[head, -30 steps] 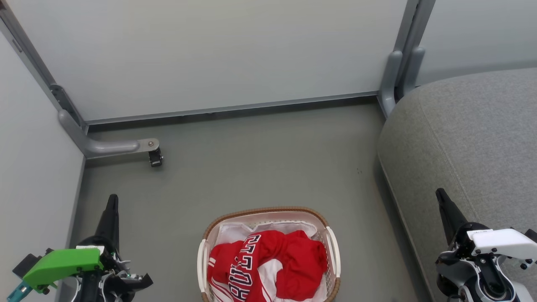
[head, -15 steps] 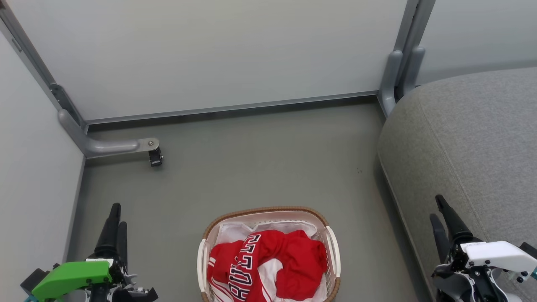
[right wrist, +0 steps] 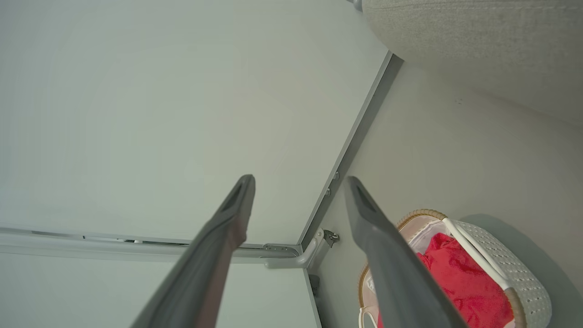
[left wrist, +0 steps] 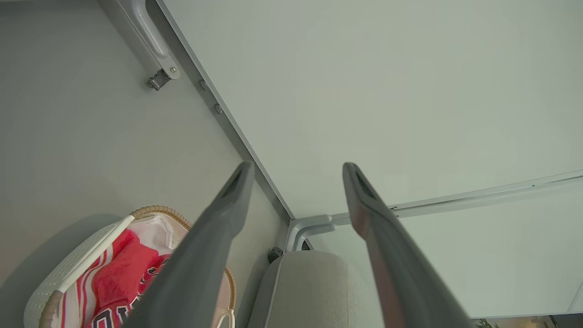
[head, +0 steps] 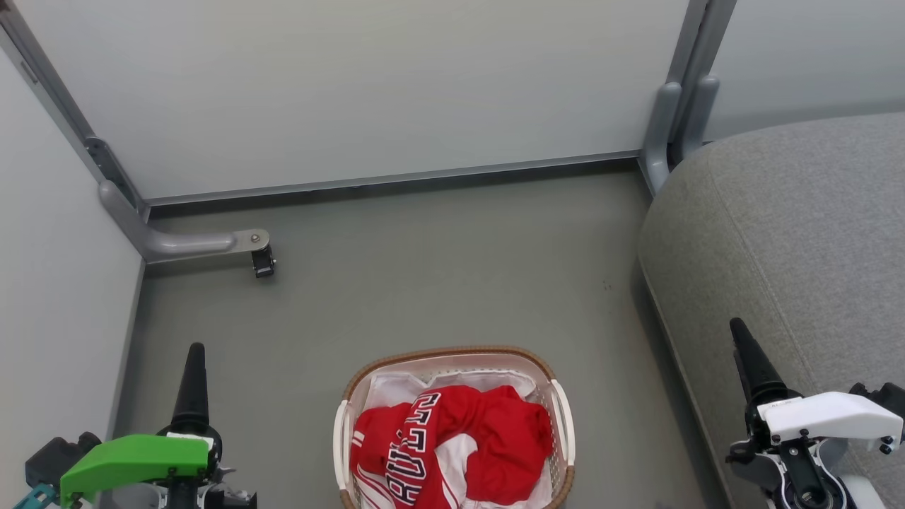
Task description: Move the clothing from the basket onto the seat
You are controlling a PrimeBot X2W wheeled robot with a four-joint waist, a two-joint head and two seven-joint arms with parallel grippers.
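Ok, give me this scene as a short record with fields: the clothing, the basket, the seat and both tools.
clothing: red, bunched inside the basket, white-and-navy letters showing on top
basket: cream plastic with a brown rim, standing on the floor between the two tools
seat: grey cushion on the robot's right, apart from the basket
left tool: open, holding nothing
right tool: open, holding nothing, in front of the seat's edge
task state: not yet begun

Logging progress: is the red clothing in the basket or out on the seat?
In the basket. The red clothing lies bunched inside its rim; the visible part of the seat bears no garment.
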